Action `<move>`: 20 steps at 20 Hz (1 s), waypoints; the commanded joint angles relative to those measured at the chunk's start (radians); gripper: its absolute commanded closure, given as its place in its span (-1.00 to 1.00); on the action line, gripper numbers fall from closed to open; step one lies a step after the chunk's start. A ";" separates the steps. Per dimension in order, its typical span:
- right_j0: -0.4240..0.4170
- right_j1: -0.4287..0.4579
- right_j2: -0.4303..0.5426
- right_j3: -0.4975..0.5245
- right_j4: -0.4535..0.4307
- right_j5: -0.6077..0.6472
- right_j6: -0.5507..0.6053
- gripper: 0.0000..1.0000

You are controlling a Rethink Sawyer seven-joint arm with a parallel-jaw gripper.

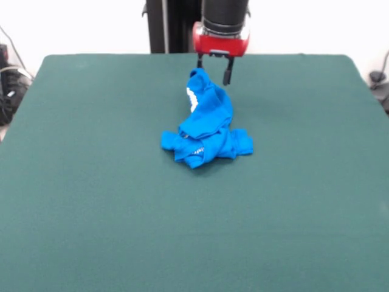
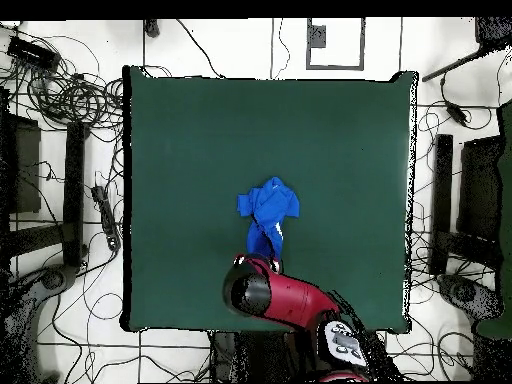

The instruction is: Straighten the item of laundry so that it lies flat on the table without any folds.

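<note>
The small bright blue short-sleeved T-shirt sits near the middle of the large rectangular table with the dark green felt-like top, drawn up into a tall crumpled heap, not lying flat. In the front view the robot's red-and-black gripper hangs at the heap's peak: the top tip of cloth rises right up to one dark finger, but the gripper is open, its fingers spread apart, and not holding the shirt. From that tip the fabric slopes down and spreads toward the camera side, its long axis running from the gripper out to the bunched lower folds that rest on the felt. In the overhead view the shirt stretches away from the arm's wrist toward the table's centre. The open gripper has no hold to pull along that line and drag the folds out. A white patch of print shows, with tiny lettering on a lower fold, unreadable
</note>
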 commanded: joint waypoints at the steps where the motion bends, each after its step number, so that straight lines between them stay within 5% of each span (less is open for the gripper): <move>1: 0.018 -0.038 0.097 -0.080 0.044 0.069 0.173 -1.00; 14: 0.061 -0.181 0.060 -0.123 0.073 0.312 0.182 -1.00; 20: 0.057 -0.164 0.064 -0.147 0.068 0.309 0.188 -1.00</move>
